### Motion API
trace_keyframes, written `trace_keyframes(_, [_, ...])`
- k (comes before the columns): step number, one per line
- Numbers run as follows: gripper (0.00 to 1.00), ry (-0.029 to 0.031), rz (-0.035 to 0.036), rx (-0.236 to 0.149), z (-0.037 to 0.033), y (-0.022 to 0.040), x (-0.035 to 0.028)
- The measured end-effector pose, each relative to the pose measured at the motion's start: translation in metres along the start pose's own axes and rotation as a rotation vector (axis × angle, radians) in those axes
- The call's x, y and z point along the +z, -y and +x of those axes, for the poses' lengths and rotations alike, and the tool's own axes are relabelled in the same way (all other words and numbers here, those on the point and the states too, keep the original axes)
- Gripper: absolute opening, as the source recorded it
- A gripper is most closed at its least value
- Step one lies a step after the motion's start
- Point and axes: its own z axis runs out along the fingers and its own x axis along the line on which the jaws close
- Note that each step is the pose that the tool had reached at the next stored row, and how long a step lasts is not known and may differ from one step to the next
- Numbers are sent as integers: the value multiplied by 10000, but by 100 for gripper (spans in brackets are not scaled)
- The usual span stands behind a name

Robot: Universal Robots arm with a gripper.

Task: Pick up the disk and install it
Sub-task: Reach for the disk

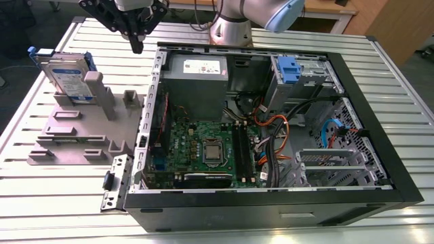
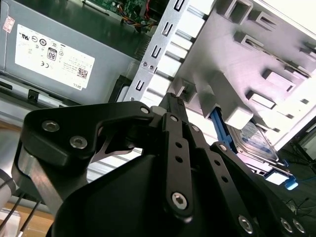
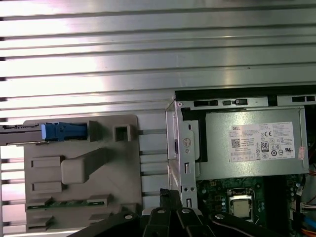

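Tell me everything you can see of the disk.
The disk is a flat silver rectangle with a white-and-blue label, framed by a blue plastic bracket. It stands on edge, roughly upright, slotted into the grey holder on the slatted table, at the exterior view's left of the open computer case. Grey posts of the holder brace it. The pincer hangs apart from it, not touching it.
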Motion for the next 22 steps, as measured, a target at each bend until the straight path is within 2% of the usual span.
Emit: trace_keyframes(22, [11, 0, 0, 0, 71, 5, -2])
